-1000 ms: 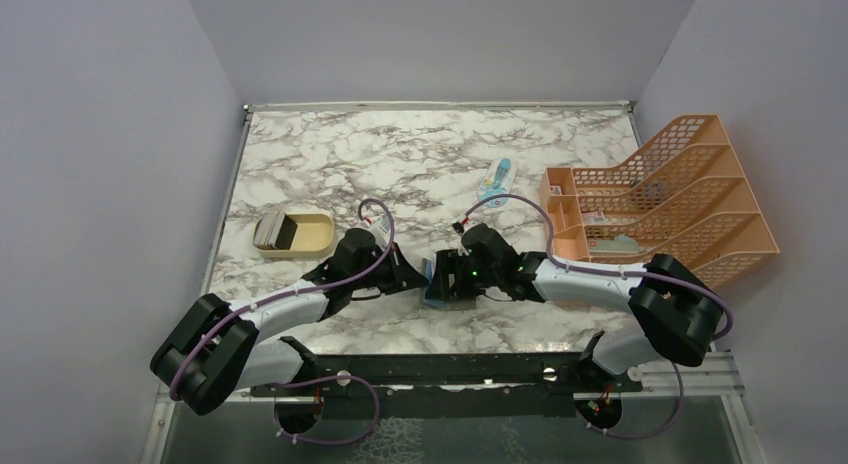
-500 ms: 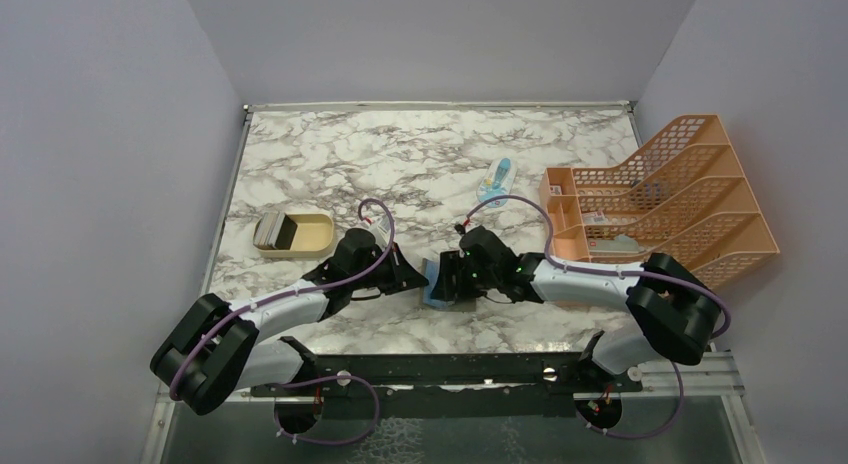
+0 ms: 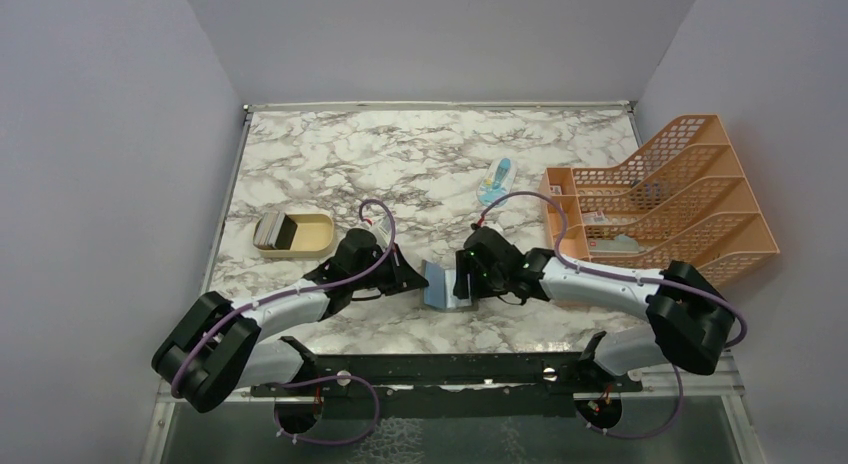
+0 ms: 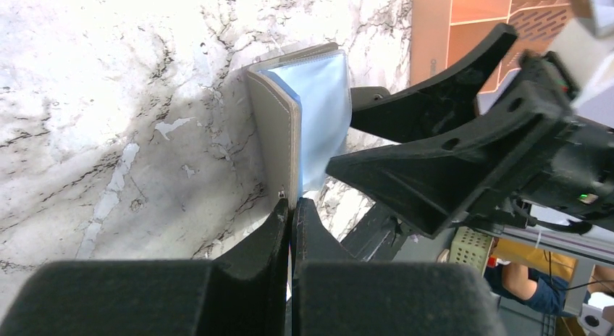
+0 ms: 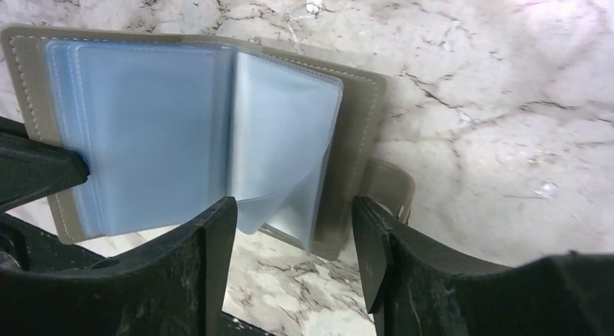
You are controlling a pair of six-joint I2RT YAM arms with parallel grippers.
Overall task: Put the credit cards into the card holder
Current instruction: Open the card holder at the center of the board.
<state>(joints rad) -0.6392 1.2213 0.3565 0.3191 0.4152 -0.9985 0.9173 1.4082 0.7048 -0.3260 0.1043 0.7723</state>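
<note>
tan tray (image 3: pixel 312 236), left of top view: holding credit cards (image 3: pixel 270 229) stacked in its left compartment | orange rack (image 3: pixel 690 174), right edge: holding a few small items | card holder (image 3: pixel 437 285), centre of bench (image 3: pixel 330 154): lying open, blue pockets showing | left hand (image 4: pixel 291 206): pinching the holder's left cover edge | right hand (image 5: pixel 293 220): fingers apart, straddling the loose pocket leaves

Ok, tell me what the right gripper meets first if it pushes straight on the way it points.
Most likely the card holder: its loose pale blue pocket leaf curls between the open fingers of the right gripper. Depth is unclear.
</note>
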